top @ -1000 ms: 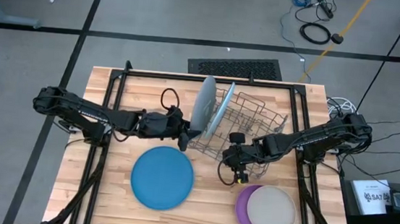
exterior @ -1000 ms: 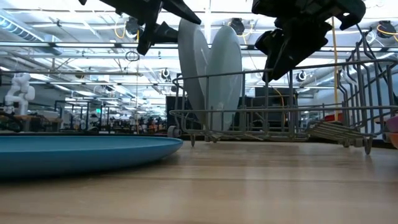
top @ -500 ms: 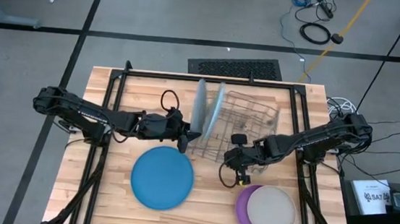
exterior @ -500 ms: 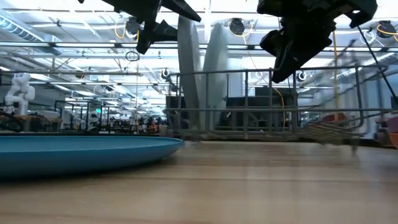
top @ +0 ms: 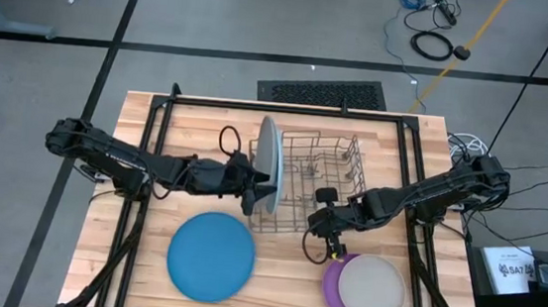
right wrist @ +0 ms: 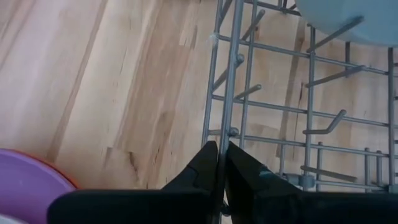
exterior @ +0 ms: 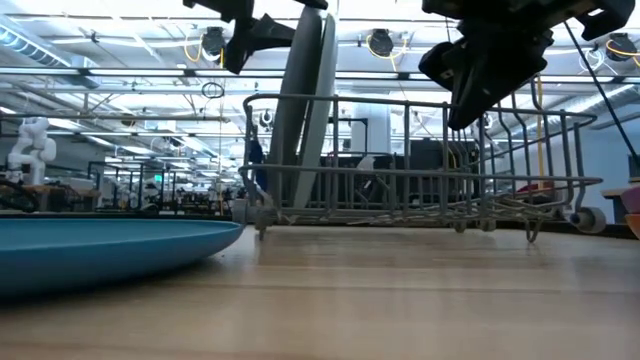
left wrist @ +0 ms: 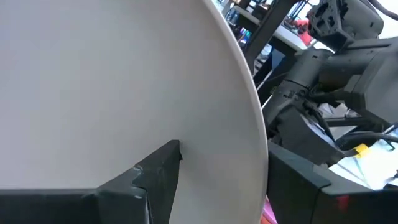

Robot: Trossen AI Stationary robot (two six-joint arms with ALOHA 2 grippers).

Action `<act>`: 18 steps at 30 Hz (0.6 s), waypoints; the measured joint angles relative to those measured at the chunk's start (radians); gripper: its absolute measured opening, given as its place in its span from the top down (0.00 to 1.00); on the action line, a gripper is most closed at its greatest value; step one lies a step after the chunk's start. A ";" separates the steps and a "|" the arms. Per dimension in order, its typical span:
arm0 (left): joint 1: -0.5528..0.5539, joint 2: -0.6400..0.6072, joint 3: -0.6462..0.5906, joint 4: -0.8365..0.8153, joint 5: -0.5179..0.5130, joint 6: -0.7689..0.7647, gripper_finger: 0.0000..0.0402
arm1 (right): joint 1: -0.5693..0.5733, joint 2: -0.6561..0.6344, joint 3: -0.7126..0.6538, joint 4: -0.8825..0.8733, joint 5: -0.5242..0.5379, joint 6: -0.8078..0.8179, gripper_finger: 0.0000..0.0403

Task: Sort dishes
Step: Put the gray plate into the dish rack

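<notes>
1. Rack's slid over toward my left arm since a second ago, and the darker blue plate (top: 210, 257) lying flat on the table has shifted left too.
2. My right gripper (right wrist: 221, 149) is pressed together on a rim wire of the dish rack (top: 316, 182), on its near side.
3. My left gripper (left wrist: 224, 152) is spread, with one finger on each side of the grey plate (top: 266, 163).
4. That plate stands on edge at the rack's left end, with its long axis running front to back. My left arm is right on it, while the right one is well apart from it.
5. Can't tell if my left fingers actually touch the plate. The light blue plate (right wrist: 348, 18) sits mostly hidden behind the grey one. The purple plate (top: 335, 278) is largely covered by the beige-grey plate (top: 374, 288).
</notes>
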 joint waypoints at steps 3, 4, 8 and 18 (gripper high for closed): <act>-0.003 0.000 0.000 -0.002 -0.007 0.001 0.48 | 0.000 0.001 -0.001 0.013 0.005 0.000 0.97; -0.003 0.000 0.000 -0.003 -0.007 0.000 0.48 | 0.000 0.001 -0.001 0.013 0.014 0.000 0.97; -0.010 0.000 0.000 -0.019 -0.012 -0.001 0.48 | 0.000 0.002 -0.001 0.016 0.028 0.000 0.97; -0.023 0.000 0.000 -0.032 -0.045 -0.001 0.80 | -0.005 0.004 -0.004 0.050 0.070 -0.005 0.97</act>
